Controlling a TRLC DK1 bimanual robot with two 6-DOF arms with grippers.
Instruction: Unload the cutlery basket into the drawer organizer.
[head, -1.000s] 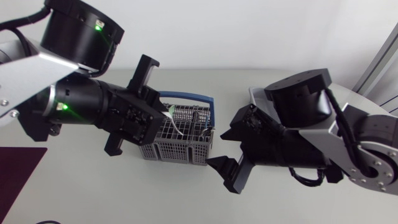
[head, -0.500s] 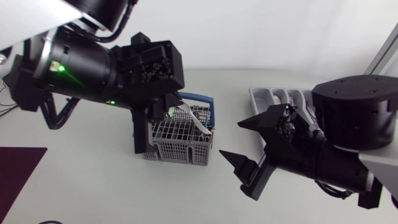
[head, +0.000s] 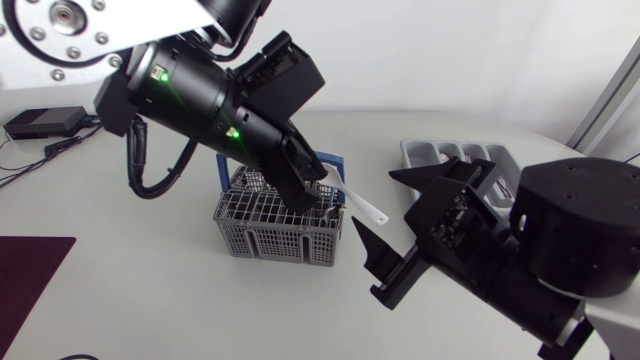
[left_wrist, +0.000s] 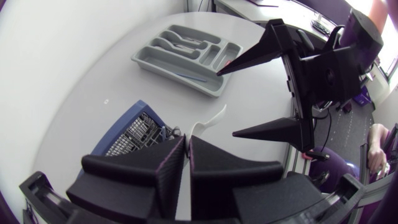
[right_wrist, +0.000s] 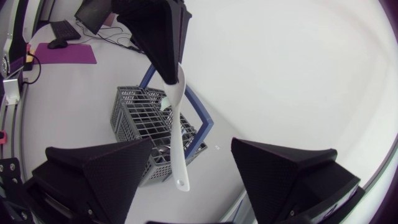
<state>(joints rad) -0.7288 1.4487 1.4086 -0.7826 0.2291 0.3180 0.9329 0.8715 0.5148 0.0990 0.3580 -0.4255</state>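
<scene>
— White plastic, slim and long: white utensil (head: 356, 200), pinched at one end by left gripper (head: 305, 182), fingers (left_wrist: 217, 174) clenched on it from both sides.

— Points which way?

— From the head view, runs along a ten-to-four o'clock line. Gripped end at ten, free end at four, out past the three o'clock rim of cutlery basket (head: 262, 235). Hangs in the air above table (head: 130, 280), touching neither basket nor tabletop as far as can be seen.

— And from the right wrist?

— Stretches lengthwise from the left fingertips toward that camera. Free end, with a small hole in it, nearest, down between the two black wedges, against neither one.

— State of right gripper (left_wrist: 226, 102)?

— Released, wedges spread wide. Sits at four o'clock of the basket, mouth turned toward ten o'clock, facing the utensil's free end.

— Basket itself?

— Grey mesh with a blue handle, upright on the table, directly under the left arm's last link.

— Organizer?

— Grey drawer organizer (head: 452, 156) at two o'clock of the basket, well apart from it, partly hidden behind the right arm. Long compartments side by side; pale pieces in some, too small to tell.
</scene>
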